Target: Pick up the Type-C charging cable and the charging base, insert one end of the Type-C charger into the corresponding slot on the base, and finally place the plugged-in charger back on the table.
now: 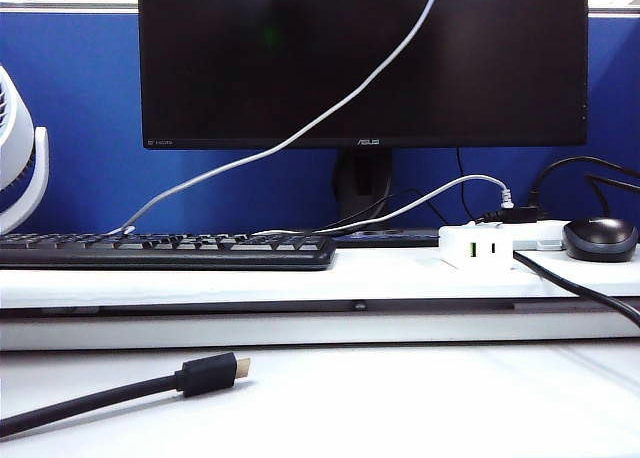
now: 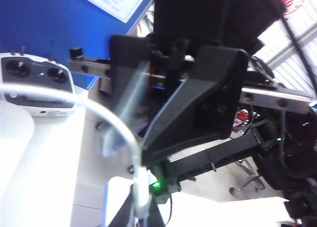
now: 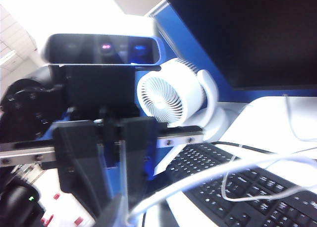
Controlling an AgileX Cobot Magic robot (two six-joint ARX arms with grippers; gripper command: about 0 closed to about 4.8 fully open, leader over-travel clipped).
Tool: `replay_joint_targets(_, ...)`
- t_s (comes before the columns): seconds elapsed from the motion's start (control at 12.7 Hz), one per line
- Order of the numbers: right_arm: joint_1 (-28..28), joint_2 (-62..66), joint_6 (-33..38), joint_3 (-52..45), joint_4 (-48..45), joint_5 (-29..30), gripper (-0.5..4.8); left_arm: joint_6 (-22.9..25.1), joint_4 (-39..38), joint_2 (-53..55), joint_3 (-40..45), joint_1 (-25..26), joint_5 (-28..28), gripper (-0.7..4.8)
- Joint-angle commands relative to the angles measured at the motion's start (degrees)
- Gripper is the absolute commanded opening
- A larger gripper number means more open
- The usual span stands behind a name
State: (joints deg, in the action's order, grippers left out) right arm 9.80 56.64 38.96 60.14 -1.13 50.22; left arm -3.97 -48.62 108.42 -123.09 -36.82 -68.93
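Left gripper (image 2: pixel 136 187): out of the exterior view, raised off the table; jaws closed on the Type-C charging cable (image 2: pixel 106 117), which runs between them.
Right gripper (image 3: pixel 116 207): also out of the exterior view, held high; jaws narrow around the same white cable (image 3: pixel 208 175), but a firm clamp cannot be told from the blurred view.
Cable: hangs in the air, slanting across the monitor (image 1: pixel 360 58) down toward the keyboard (image 1: pixel 165 250).
Charging base (image 1: pixel 476 246): on the raised shelf of the table (image 1: pixel 400 398), beside the mouse (image 1: pixel 600 238), untouched.
Done: cable lifted.
Left, by my judgement: pick up the base, plug the end in, set both down.
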Motion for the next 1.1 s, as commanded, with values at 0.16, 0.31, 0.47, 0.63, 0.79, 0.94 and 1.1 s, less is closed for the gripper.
replay_joint_targets(0.16,0.0,-0.1,0.0,0.2,-1.0,2.7,-0.05,0.1,1.2,-0.4,-0.3,-1.1,-0.8,-0.05)
replay_joint_targets(0.31,0.0,-0.1,0.0,0.2,-1.3,2.9,-0.05,0.1,1.2,-0.4,-0.3,-1.4,-1.1,-0.04)
replay_joint_targets(0.47,0.0,-0.1,0.1,0.2,-1.6,4.0,-0.05,0.1,1.2,-0.4,-0.3,-1.4,-2.0,1.05)
replay_joint_targets(0.63,0.0,-0.2,0.3,0.2,-2.2,4.0,-0.05,0.2,1.2,-0.4,-0.3,-1.4,-2.0,1.49)
replay_joint_targets(0.79,0.0,-0.2,0.6,0.2,-2.4,4.0,-0.05,0.5,1.2,-0.4,-0.3,-1.4,-2.0,1.49)
replay_joint_targets(0.94,0.0,-0.2,1.6,0.2,-2.6,4.4,-0.05,0.6,1.2,-0.4,-0.3,-1.4,-2.0,1.52)
replay_joint_targets(1.1,0.0,-0.2,1.6,0.2,-2.6,5.4,-0.05,0.5,1.4,-0.4,-0.3,-1.4,-1.8,1.51)
